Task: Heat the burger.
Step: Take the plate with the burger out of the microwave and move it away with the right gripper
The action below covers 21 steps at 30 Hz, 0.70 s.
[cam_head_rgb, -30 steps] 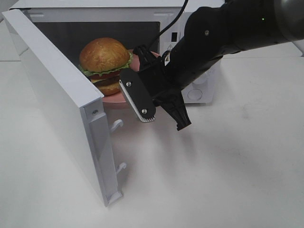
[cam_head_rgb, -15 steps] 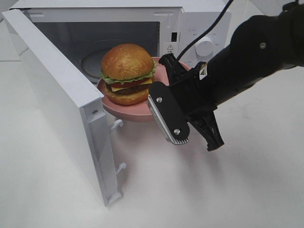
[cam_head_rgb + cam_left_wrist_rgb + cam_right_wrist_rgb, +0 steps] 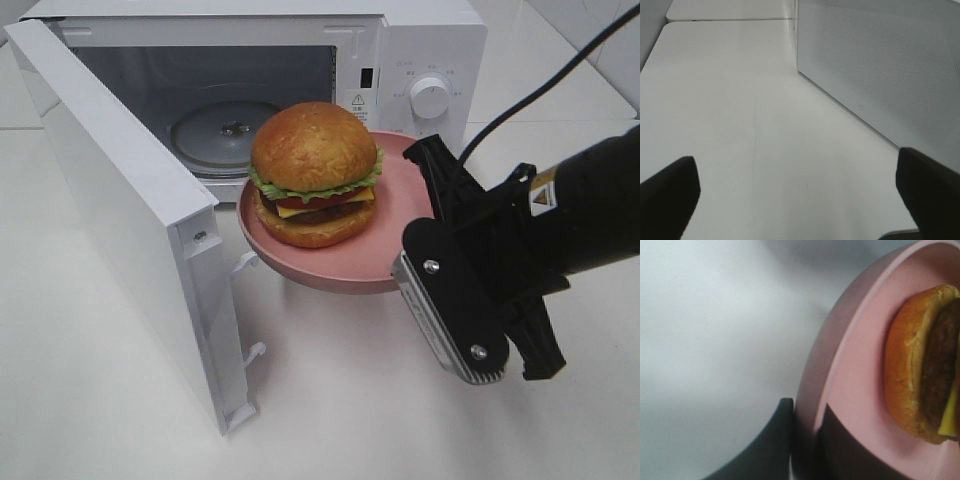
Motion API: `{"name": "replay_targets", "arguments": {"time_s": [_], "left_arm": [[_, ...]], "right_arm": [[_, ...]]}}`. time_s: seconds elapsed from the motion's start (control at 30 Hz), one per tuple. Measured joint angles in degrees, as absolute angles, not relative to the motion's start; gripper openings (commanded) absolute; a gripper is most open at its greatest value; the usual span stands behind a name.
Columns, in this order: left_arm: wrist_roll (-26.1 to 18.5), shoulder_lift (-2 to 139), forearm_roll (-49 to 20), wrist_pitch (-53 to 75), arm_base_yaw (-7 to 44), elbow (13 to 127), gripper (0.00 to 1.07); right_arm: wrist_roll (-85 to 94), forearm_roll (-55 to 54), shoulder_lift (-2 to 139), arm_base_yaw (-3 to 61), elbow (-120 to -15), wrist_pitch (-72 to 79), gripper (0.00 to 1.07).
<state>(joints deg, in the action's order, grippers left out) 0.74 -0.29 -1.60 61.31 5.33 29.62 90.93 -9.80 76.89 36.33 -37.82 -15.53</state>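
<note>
The burger (image 3: 315, 170), with a golden bun, green lettuce and dark patty, sits on a pink plate (image 3: 392, 188). The plate hangs in the air just in front of the open microwave (image 3: 420, 50). My right gripper (image 3: 425, 215) is shut on the plate's right rim. In the right wrist view its dark fingers pinch the plate (image 3: 860, 365) at the rim, and the burger (image 3: 920, 375) fills the edge of that view. My left gripper (image 3: 800, 200) is open over bare table with nothing between its fingertips (image 3: 667, 195).
The microwave door (image 3: 120, 220) swings wide open to the left, and its meshed panel (image 3: 880, 65) stands close to my left gripper. A glass turntable (image 3: 225, 130) lies in the cavity. White tabletop (image 3: 330, 400) spreads in front.
My right gripper has drawn the plate with the burger out of the microwave mouth, rightward and toward the front. The cavity and turntable now show.
</note>
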Motion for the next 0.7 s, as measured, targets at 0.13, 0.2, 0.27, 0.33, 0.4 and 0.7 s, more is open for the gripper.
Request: {"name": "replay_targets", "arguments": {"time_s": [0.13, 0.2, 0.27, 0.33, 0.4, 0.7], "left_arm": [[0.7, -0.3, -1.6, 61.3, 5.3, 29.6, 1.00], [0.7, -0.3, -1.6, 61.3, 5.3, 29.6, 1.00], [0.7, -0.3, -1.6, 61.3, 5.3, 29.6, 1.00], [0.7, -0.3, -1.6, 61.3, 5.3, 29.6, 1.00], [0.7, -0.3, -1.6, 61.3, 5.3, 29.6, 1.00], [0.7, -0.3, -1.6, 61.3, 5.3, 29.6, 1.00]], "right_arm": [[88.4, -9.8, 71.4, 36.3, -33.7, -15.5, 0.00], [88.1, -9.8, 70.4, 36.3, -33.0, -15.5, 0.00], [87.0, -9.8, 68.1, 36.3, -31.5, -15.6, 0.00], [86.4, -9.8, 65.7, 36.3, -30.1, -15.6, 0.00], [85.4, -9.8, 62.7, 36.3, -28.4, -16.5, 0.00], [83.6, -9.1, 54.2, 36.3, -25.3, -20.6, 0.00]]}}
